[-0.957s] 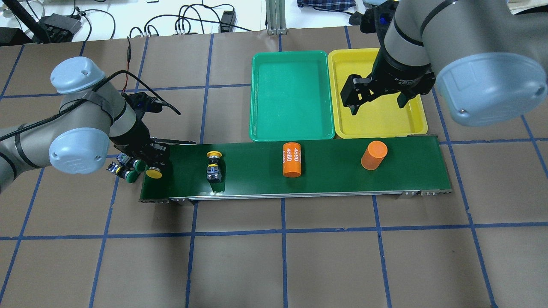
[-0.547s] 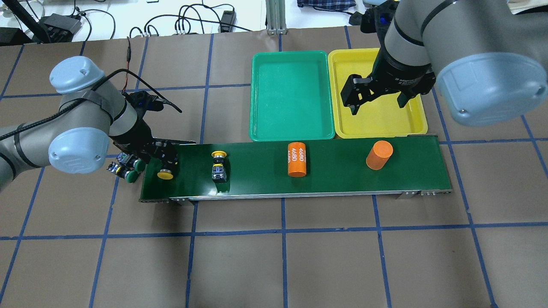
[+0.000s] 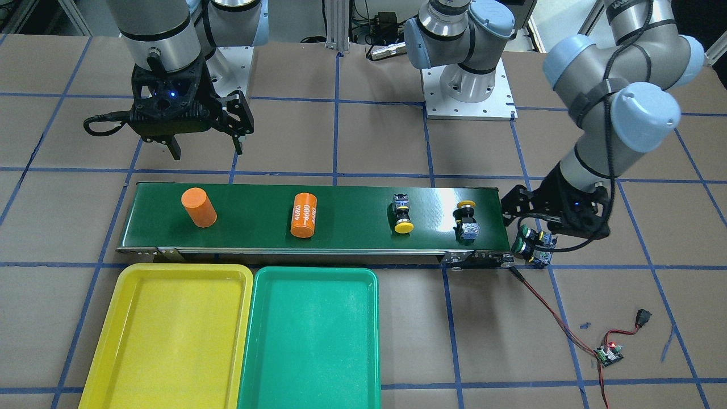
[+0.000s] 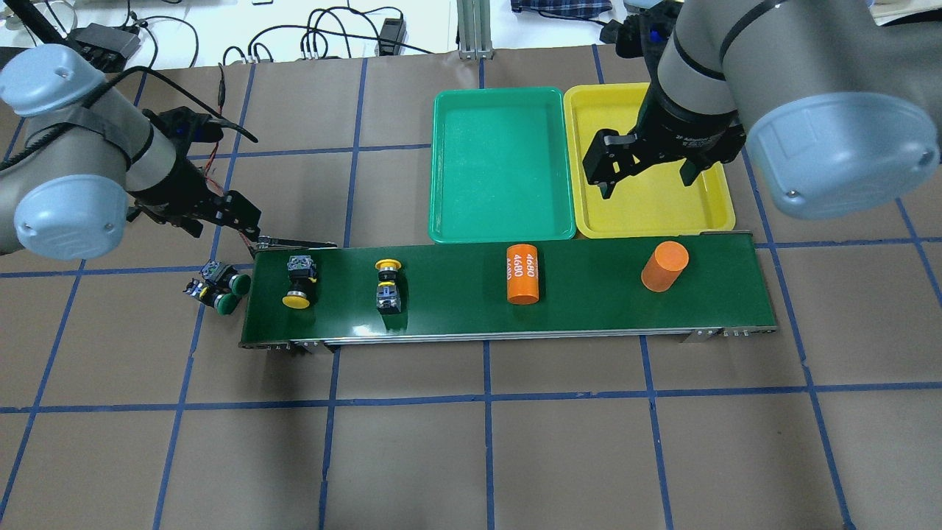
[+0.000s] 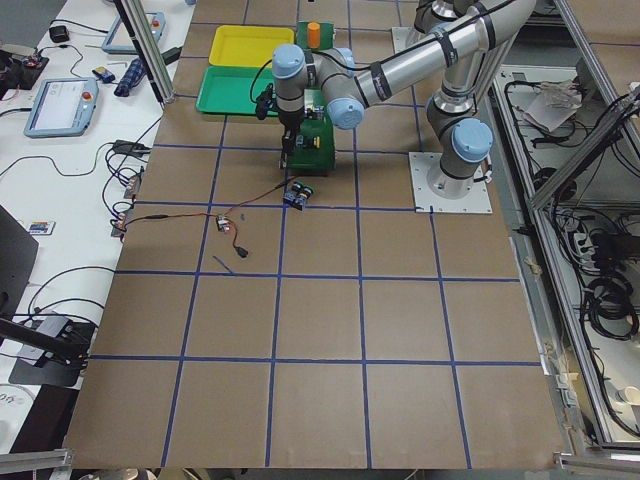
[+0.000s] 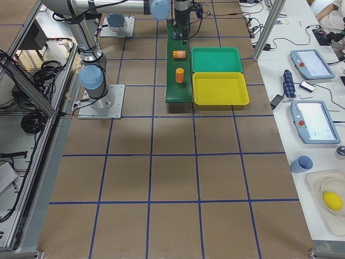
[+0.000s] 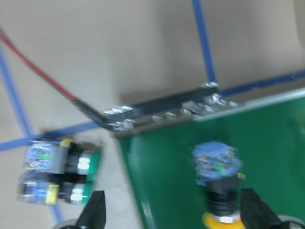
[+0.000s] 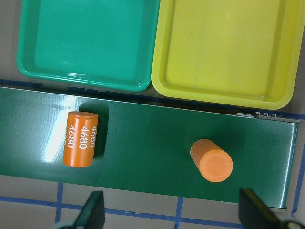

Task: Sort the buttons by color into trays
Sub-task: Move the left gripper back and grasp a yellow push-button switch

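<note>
my left hand [image 7: 174, 214] hovers with its two dark fingers spread wide over the left end of the conveyor belt [image 4: 456, 294], a long, flat, dark-green strip with a slight sheen and a metal edge rail. my wrist view is blurred. below it lies the first yellow button [image 4: 298, 283] on its side on the belt: a domed yellow cap toward my side, a round black body, and a blocky grey-blue contact end toward the far edge. the second yellow button [image 4: 388, 283] lies a little further along the belt, turned the other way, with its cap to the far edge.

the two green buttons [image 4: 217, 287] lie side by side, touching, on the brown matte surface [image 4: 559, 456] just off the belt's left end, their rounded green caps facing the belt.

my right hand [image 4: 647, 182] hangs spread above the belt. the yellow tray [image 4: 647, 213] is a shallow, smooth plastic rectangle with rounded corners. the green tray [image 4: 500, 169], of the same shape, sits against it, and both lie along the belt's far edge.

on the belt, a smooth lying orange cylinder [image 4: 522, 274] shows white numerals; a standing orange cylinder [image 4: 664, 266] is on end nearer the belt's right end.
</note>
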Motion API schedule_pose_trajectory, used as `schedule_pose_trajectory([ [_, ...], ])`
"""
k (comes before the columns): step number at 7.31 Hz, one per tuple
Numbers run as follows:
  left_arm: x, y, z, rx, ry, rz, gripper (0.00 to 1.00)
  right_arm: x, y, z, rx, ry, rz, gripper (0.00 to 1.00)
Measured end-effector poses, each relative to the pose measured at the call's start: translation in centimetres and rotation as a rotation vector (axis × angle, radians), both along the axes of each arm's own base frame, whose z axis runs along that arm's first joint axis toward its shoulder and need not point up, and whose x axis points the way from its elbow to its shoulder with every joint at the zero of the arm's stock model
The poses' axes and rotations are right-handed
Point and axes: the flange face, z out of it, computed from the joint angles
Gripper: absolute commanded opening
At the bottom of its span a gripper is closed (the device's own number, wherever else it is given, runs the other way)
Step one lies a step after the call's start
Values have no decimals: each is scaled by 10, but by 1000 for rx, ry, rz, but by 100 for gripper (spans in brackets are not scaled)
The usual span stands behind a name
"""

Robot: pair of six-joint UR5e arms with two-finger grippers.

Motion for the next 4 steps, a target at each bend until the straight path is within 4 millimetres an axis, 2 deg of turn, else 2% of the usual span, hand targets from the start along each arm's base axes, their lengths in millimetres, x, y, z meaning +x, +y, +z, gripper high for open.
schedule_pose_trajectory([
  [1,29,-8,-5,-7,0,82,100,0,0,0,0,0,0,100],
  [2,47,-17,-16,-16,-4,171,100,0,0,0,1,0,0,100],
  [4,60,-30,-49,9,-2,387,100,0,0,0,1,1,0,100],
])
